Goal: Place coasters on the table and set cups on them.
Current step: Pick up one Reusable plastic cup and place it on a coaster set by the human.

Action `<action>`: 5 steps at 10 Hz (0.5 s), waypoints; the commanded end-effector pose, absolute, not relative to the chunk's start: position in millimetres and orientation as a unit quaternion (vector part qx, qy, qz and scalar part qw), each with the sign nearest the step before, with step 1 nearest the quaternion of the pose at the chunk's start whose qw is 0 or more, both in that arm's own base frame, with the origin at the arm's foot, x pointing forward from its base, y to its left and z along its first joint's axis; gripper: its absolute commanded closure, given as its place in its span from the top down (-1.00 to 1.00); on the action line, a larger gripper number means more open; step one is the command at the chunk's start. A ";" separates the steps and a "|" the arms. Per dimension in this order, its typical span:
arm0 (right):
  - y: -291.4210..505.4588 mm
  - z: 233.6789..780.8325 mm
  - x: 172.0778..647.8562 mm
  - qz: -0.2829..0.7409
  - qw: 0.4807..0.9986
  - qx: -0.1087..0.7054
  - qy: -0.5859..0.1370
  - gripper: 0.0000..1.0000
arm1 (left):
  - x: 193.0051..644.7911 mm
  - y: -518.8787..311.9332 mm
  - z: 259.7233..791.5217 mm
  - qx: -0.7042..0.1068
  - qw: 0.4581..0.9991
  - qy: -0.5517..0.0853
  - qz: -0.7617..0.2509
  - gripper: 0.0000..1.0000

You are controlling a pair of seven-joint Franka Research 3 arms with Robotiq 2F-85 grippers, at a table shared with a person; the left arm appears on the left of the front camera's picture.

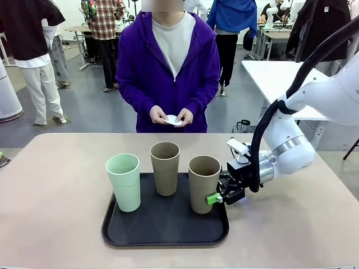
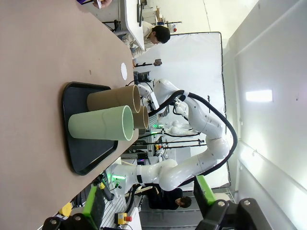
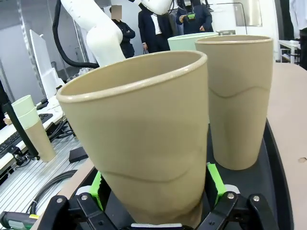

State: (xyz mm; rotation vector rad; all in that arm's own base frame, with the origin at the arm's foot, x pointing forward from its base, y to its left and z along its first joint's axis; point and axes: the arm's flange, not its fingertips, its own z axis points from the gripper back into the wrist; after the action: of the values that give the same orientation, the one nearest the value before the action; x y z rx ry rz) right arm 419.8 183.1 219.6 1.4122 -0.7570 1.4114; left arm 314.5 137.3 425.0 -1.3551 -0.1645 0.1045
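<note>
- My right gripper (image 1: 216,197) is open, pads (image 3: 214,181) either side of the tan cup (image 1: 204,182) at the black tray's (image 1: 168,238) right end.
- My left gripper (image 2: 148,201) is open and empty, well apart from the tray.
- The cup seems light, stiff and slick: grip low, gently.

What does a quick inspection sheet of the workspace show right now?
Surface: beige table, black tray on it.
Job's things: upright on tray: mint cup, middle tan cup, right tan cup; coasters held by person.
Clutter: nothing seen.
Grippers: right gripper open, straddling right tan cup; left gripper open, empty.
Cables: black hose along right arm.
Surroundings: white table behind person.
</note>
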 end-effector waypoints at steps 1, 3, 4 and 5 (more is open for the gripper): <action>195.4 215.0 424.2 0.580 0.486 0.582 -0.297 1.00 | 314.7 136.9 426.5 -0.630 0.771 -0.081 0.048 1.00; 196.9 214.0 422.9 0.582 0.482 0.584 -0.297 -0.18 | 314.7 136.9 426.5 -0.630 0.771 -0.081 0.048 1.00; 195.3 215.1 423.1 0.580 0.481 0.583 -0.303 -0.19 | 314.7 136.9 426.5 -0.630 0.771 -0.081 0.048 1.00; 192.7 217.3 422.6 0.578 0.484 0.579 -0.312 -1.00 | 314.7 136.9 426.5 -0.630 0.771 -0.081 0.048 1.00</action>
State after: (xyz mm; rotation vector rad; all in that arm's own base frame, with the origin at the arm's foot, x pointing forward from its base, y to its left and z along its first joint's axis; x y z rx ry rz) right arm 419.9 191.9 216.8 1.4223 -0.7473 1.4233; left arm 314.5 137.3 425.0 -1.3551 -0.1645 0.1045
